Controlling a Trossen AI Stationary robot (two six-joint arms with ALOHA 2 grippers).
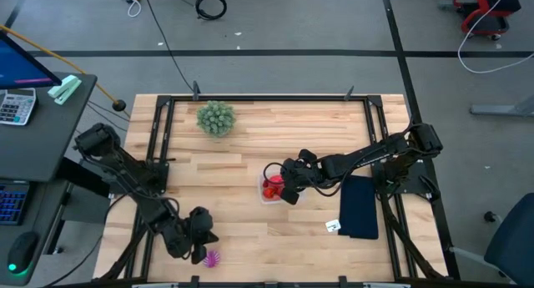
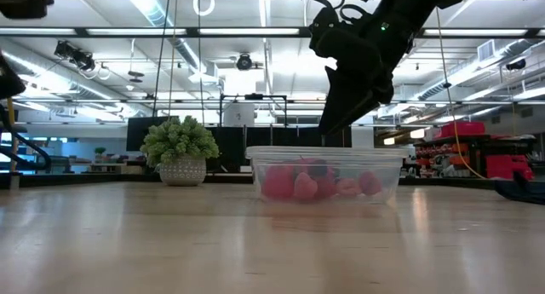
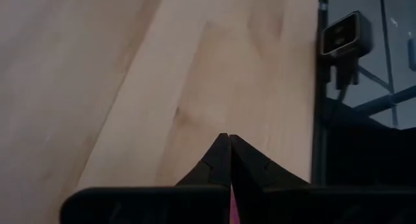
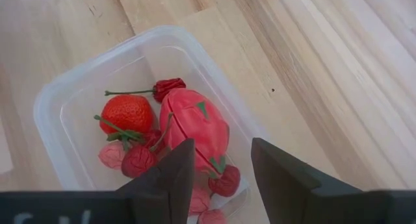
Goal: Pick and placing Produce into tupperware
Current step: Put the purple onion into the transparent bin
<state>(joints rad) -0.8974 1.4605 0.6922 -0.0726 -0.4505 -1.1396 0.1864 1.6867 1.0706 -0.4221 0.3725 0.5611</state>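
Produce in tub: red and pink toy fruits lie inside the tupperware — a strawberry, a large pink dragon fruit with green tips, a dark red rose-like piece on a green stem, and small pink and red pieces low in the tub.
Right pincer: hangs just above the tupperware, fingers parted to a medium gap, nothing between them; the dragon fruit shows through the gap.
Left pincer: near the front left part of the table, fingertips pressed together; a sliver of magenta shows between the fingers, too little to say what it is or whether it is gripped.
Spiky purple-magenta piece: on the table just beside the left pincer, well apart from the tupperware.
Tupperware position: near the middle of the table, a little to the right; clear, rectangular, rounded corners, no lid on.
Dark blue pad: flat on the table, right of the tupperware, apart from it.
White tag: just beside the pad's near left corner.
Green bushy plant: in a pale pot near the table's far edge, left of centre.
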